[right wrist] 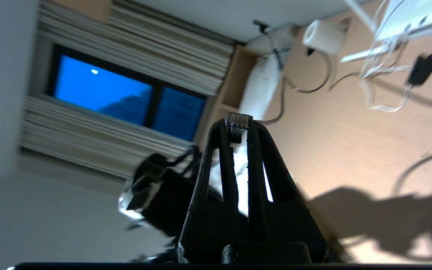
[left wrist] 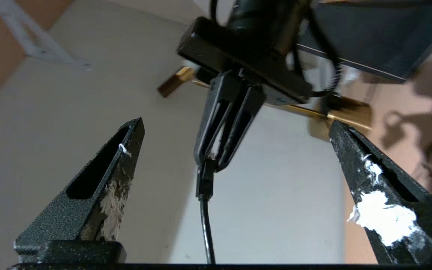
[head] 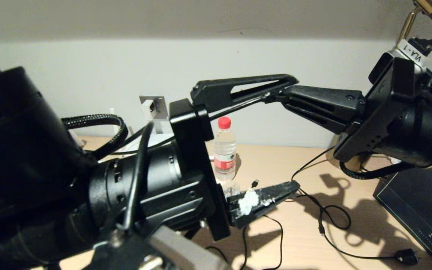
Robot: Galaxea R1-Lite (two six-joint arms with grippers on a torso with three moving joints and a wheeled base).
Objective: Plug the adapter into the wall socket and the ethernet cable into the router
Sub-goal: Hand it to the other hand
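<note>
the right gripper [right wrist: 238, 129] is clamped narrow on the ethernet cable [right wrist: 239, 123], with the clear-tipped connector poking just past its fingertips; in the head view that gripper [head: 276, 96] hangs high above the worktop [head: 276, 165], and the black cable runs from its tips back toward the left arm. the left gripper [left wrist: 234, 150] stands wide and holds nothing, one finger [head: 264, 198] low over the worktop, the other up beside the right gripper's tips, so the held connector sits between them.

the main risk, as i judge it, is the hand-off. if the left gripper shuts on the cable behind the plug rather than on its body, the connector may twist in the grip and end up at the wrong angle for a port. if the right lets go before the left has a firm hold, the plug drops to the worktop.

the left arm fills much of the head view, so the router [right wrist: 407, 17] shows clearly only in the right wrist view, lying on the worktop well apart from the plug; aiming at its ports would be poorly seen. the wall socket [head: 156, 105] peeks out behind the left arm with a white block at its face, which may be the adapter, though i cannot tell. loose cords on the worktop [head: 324, 217] could snag a descending arm.
</note>
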